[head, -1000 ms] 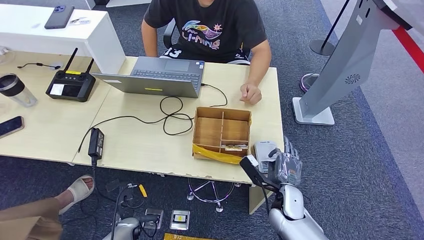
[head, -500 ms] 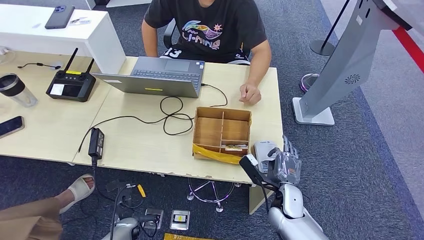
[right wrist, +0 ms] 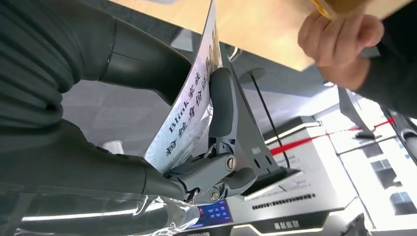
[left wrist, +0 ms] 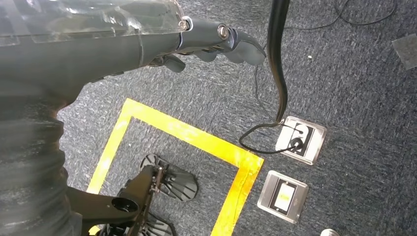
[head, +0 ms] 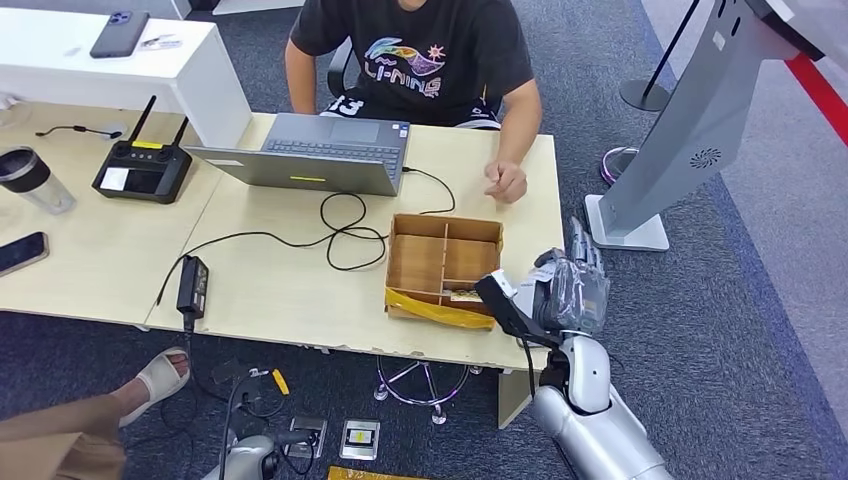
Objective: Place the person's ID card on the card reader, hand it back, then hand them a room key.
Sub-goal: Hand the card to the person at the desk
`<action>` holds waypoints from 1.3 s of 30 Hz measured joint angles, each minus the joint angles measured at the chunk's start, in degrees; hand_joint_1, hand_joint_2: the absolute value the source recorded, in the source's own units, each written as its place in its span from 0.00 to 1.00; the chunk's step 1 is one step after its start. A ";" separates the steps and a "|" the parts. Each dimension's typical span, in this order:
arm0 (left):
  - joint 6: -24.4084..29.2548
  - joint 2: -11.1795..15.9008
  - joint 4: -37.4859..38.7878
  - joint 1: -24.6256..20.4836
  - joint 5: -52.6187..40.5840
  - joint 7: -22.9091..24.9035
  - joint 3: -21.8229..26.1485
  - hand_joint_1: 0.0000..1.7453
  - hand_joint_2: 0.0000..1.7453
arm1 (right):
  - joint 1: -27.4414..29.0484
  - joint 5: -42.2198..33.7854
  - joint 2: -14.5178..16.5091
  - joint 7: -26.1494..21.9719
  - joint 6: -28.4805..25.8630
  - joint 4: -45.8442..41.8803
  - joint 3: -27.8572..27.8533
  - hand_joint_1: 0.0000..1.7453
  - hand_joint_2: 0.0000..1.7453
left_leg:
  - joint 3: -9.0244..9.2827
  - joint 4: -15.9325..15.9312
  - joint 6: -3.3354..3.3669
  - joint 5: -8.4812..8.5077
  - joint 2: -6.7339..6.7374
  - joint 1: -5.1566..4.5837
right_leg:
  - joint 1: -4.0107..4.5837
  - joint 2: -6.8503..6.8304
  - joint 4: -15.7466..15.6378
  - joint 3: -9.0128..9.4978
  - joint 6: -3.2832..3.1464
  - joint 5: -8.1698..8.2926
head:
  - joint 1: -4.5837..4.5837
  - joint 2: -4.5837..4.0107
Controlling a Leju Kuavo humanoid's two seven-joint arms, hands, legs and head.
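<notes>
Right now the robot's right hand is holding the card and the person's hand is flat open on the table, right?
Almost. The right hand does grip the card between thumb and fingers, but the person's hand is not flat open. It is curled into a loose fist, resting on the table beyond the wooden box. The right wrist view shows the closed fist plainly, and the head view agrees.

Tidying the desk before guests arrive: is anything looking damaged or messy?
The wooden divider box has yellow tape sagging loose along its front edge, and a black cable lies looped untidily across the table.
</notes>
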 joint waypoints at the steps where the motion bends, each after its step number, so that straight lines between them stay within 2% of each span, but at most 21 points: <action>1: 0.00 -0.01 0.00 0.00 0.04 0.03 -0.01 0.00 1.00 | -0.15 0.04 -0.18 0.37 0.11 -1.41 -0.01 0.95 1.00 | 0.00 0.00 0.00 0.00 0.00 0.00 | 0.00 0.00 0.00 0.00 0.00 0.00 | 0.00 0.00; 6: -0.21 -0.13 0.00 -0.08 0.19 0.46 -0.03 0.00 1.00 | -1.07 -0.14 -0.80 0.84 1.50 -8.00 0.01 1.00 1.00 | 0.00 0.00 0.00 0.00 0.03 -0.01 | -0.01 0.05 0.00 -0.01 0.00 0.01 | -0.01 0.00; 9: -0.46 -0.45 0.00 -0.24 -0.02 1.37 -0.13 0.00 1.00 | -2.43 0.00 -0.94 0.76 3.85 -10.97 0.14 1.00 1.00 | -0.01 0.00 0.00 0.00 0.03 -0.01 | -0.01 0.04 0.00 -0.01 0.00 0.01 | -0.01 0.00; 17: -0.50 -2.08 0.00 -1.56 -0.15 2.69 -0.67 0.00 1.00 | -9.99 -0.27 0.65 0.86 10.58 -12.86 2.06 1.00 1.00 | -0.02 0.00 -0.04 0.03 0.02 0.00 | -0.01 0.04 0.02 0.00 0.01 0.04 | -0.01 0.00; 25: -0.18 -4.16 0.00 -2.70 -0.16 3.32 -1.73 0.00 1.00 | -17.78 0.50 5.05 1.05 13.73 -7.85 4.70 0.98 1.00 | -0.07 0.00 -0.04 0.04 0.01 0.00 | 0.00 0.02 0.04 -0.02 0.01 0.04 | 0.00 0.00; 33: -0.07 -5.85 0.02 -2.87 -2.12 3.10 -1.93 0.00 1.00 | -24.71 1.48 10.53 2.92 15.41 3.33 7.30 0.94 1.00 | -0.09 0.00 -0.05 0.04 0.01 0.00 | 0.00 0.00 0.04 -0.06 0.01 0.04 | 0.01 0.00; 34: -0.07 -6.08 0.02 -2.86 -2.91 2.92 -1.87 0.00 1.00 | -25.36 1.59 11.05 3.32 15.45 4.74 7.49 0.82 1.00 | -0.09 0.00 -0.05 0.04 0.00 0.00 | 0.00 0.00 0.04 -0.06 0.01 0.04 | 0.00 0.00; 37: -0.05 -6.93 0.02 -2.77 -5.62 2.29 -1.46 0.00 1.00 | -27.18 2.07 12.29 4.52 15.53 8.79 8.02 0.12 1.00 | -0.09 0.00 -0.05 0.05 -0.03 0.00 | 0.00 -0.05 0.04 -0.05 0.01 0.04 | -0.01 0.00; 38: -0.05 -7.20 0.02 -2.71 -6.44 2.18 -1.27 0.00 1.00 | -27.62 2.17 12.56 4.80 15.57 9.96 8.19 0.00 1.00 | -0.09 0.00 -0.05 0.05 -0.05 0.00 | 0.00 -0.06 0.04 -0.05 0.01 0.04 | 0.01 0.00; 39: -0.04 -7.43 0.02 -2.63 -7.23 2.13 -1.04 0.00 1.00 | -27.95 2.20 12.78 5.03 15.58 11.02 8.32 0.00 1.00 | -0.09 0.00 -0.05 0.05 -0.05 -0.01 | -0.01 -0.05 0.03 -0.05 0.01 0.04 | 0.00 0.00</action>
